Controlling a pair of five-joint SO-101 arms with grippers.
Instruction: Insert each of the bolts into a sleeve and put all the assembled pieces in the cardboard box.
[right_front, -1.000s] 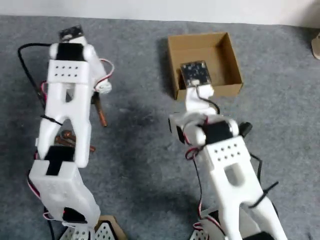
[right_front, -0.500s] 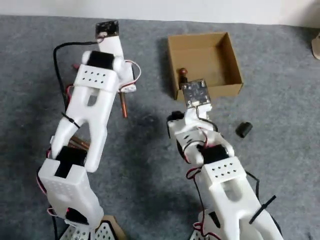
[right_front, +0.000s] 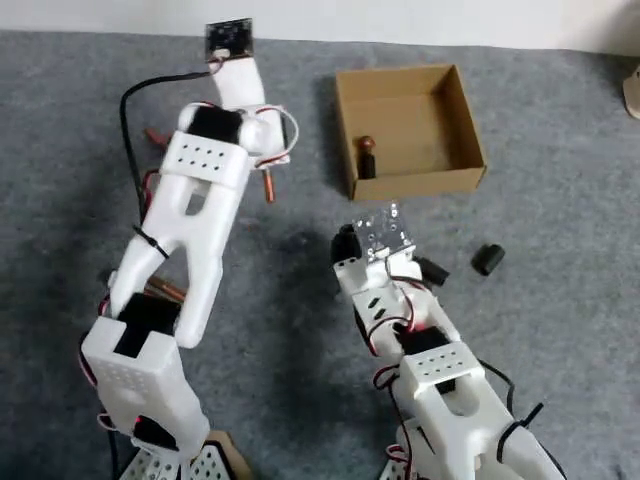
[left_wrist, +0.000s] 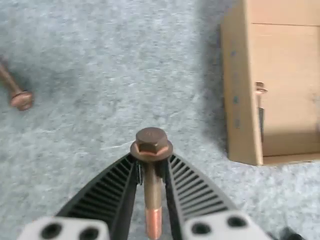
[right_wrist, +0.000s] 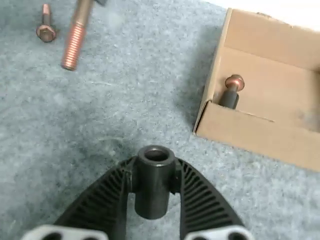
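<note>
the left claw (left_wrist: 151, 166) is closed on a bolt (left_wrist: 151, 147), gripping the shank between its ribbed fingers with the hex head outward. the right claw (right_wrist: 154, 169) is closed on a black sleeve (right_wrist: 155, 185), open bore outward. both claws stand near the cardboard box (right_front: 415, 183): the left claw off a side wall, the right claw off the near wall. the left wrist view shows a loose bolt (left_wrist: 20, 97) lying on the grey bench (right_front: 300, 300), well apart from the held bolt. the high view adds a second sleeve (right_front: 487, 259) lying on the bench beside the right arm, and further bolts (right_front: 165, 290) partly hidden under the left arm. the box holds one assembled piece (right_front: 367, 158), a bolt seated in a sleeve, at a near corner against the wall.
</note>
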